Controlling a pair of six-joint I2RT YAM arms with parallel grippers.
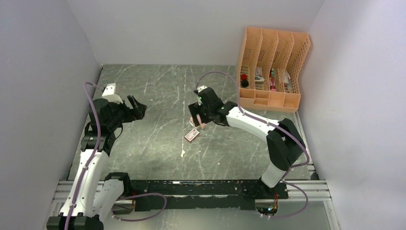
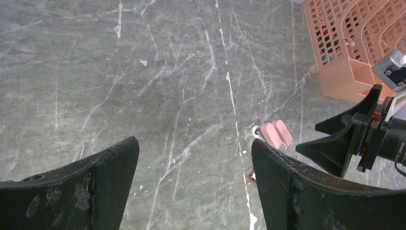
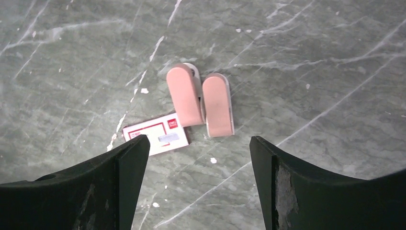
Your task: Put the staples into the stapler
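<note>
The left arm (image 1: 91, 158) rises along the left edge of the frame, and the left gripper (image 1: 137, 108) points toward the centre with its jaws spread wide. The right arm (image 1: 258, 125) stretches from lower right to mid-frame, the right gripper (image 1: 197, 119) tipped downward, jaws parted too.

Smooth, dark grey-green stone-look tabletop (image 3: 335, 57), veined in white and flecked with pale chips, carried a faint sheen. Two staplers (image 3: 184, 98) wore smooth, matt salmon-pink plastic. The staple box (image 3: 155, 135) was printed red-and-white card. The right claw (image 3: 197, 143) had fingers (image 3: 297, 191) of matt black plastic, scuffed grey in patches. At far right stood a file rack (image 1: 270, 57) of perforated peach plastic.
</note>
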